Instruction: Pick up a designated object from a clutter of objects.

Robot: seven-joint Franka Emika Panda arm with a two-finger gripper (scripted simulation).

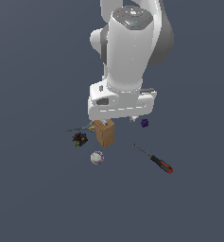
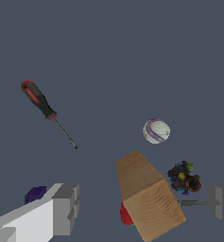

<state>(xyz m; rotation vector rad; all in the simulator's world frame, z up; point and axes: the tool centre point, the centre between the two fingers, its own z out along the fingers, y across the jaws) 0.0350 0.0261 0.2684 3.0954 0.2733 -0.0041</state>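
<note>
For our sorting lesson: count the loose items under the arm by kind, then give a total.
Screwdrivers: 1
Thin blue-yellow tools: 1
Boxes: 1
Balls: 1
Purple lumps: 1
Multicoloured lumps: 1
Partly hidden red things: 1
Total: 7

Red-black screwdriver apart from tan box, between open pincer fingers.

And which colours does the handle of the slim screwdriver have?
Black with red, on the slim screwdriver with thin dark shaft; the wrist view shows it best.
</note>
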